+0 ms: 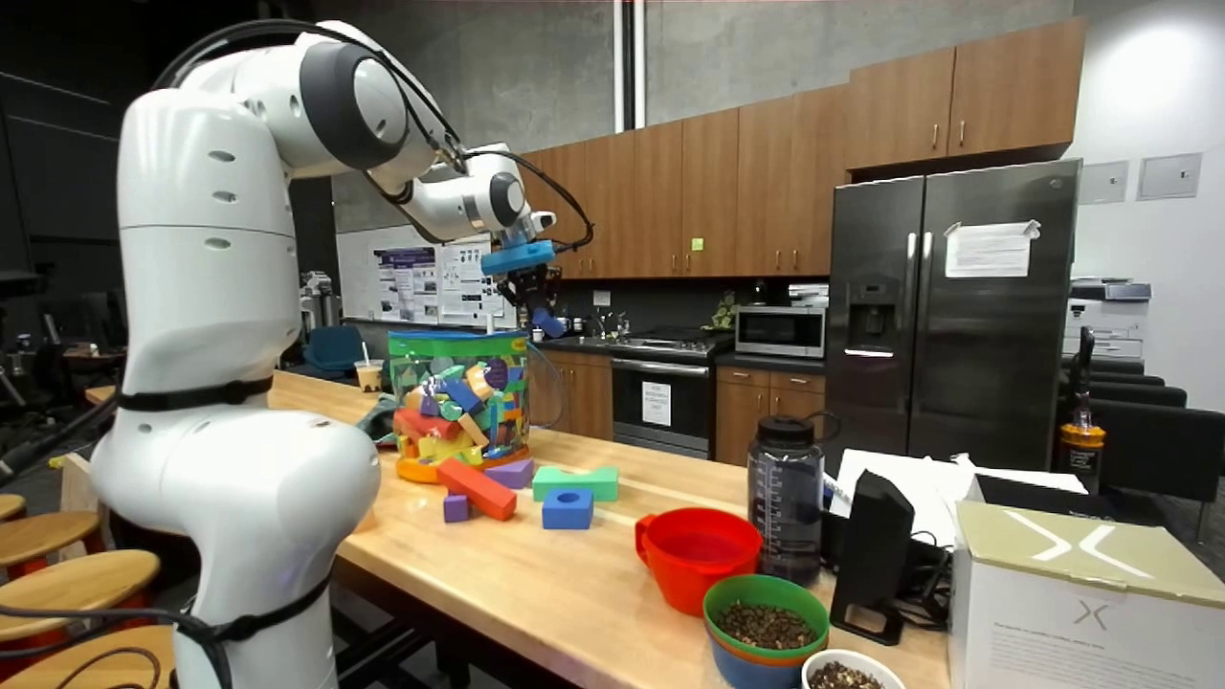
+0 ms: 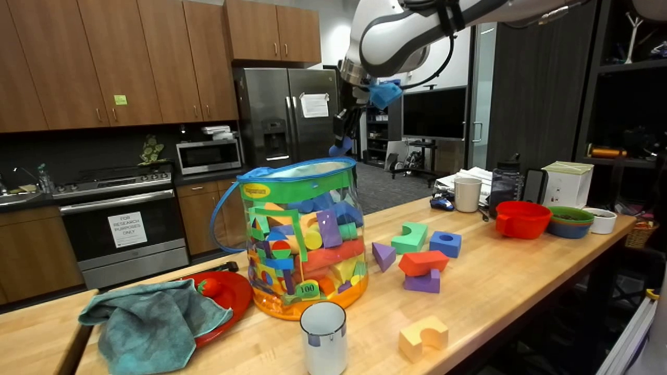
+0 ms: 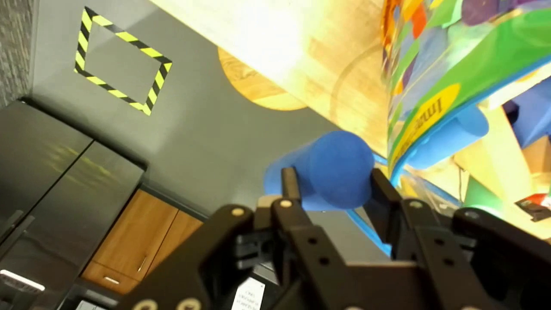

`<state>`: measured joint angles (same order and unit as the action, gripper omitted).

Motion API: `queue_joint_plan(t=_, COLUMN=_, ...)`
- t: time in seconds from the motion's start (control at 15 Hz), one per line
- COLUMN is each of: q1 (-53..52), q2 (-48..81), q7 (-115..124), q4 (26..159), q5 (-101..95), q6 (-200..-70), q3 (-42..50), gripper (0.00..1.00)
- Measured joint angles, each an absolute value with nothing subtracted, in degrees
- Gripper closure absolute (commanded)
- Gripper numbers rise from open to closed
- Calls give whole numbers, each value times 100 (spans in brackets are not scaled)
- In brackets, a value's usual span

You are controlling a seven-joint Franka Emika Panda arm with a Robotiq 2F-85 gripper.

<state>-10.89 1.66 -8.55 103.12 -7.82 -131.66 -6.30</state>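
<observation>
My gripper (image 3: 333,178) is shut on a blue cylinder (image 3: 340,168), held between its two fingertips. The gripper also shows in both exterior views (image 1: 534,285) (image 2: 345,125), pointing down with the blue cylinder (image 1: 548,322) (image 2: 341,148) at its tip. Nearest is a clear block bag with a green band and blue rim (image 1: 421,346) (image 2: 318,183) (image 3: 486,82), open at the top and full of coloured foam blocks. In the wrist view the cylinder appears beside the rim, outside the opening, with floor behind it. Whether it touches the rim cannot be told.
Loose blocks lie by the bag: red (image 1: 477,488), green (image 1: 593,481), blue with a hole (image 1: 567,517), and a yellow arch (image 2: 411,338). A white mug (image 2: 331,349), teal cloth (image 2: 146,323), red plate (image 2: 237,291), red cup (image 1: 670,565) and dark bottle (image 1: 785,507) stand around.
</observation>
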Motion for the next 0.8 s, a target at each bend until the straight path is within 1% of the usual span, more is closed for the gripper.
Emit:
queue_joint_plan(t=0.47, q1=-1089, q2=96, q7=-694, q4=11039, q5=-831, q6=-12962, q3=-734, gripper=84)
queue_joint_plan(t=0.8, q1=-1135, q2=122, q7=-650, q4=11742, q5=-336, q6=-12918, q3=-942, gripper=84)
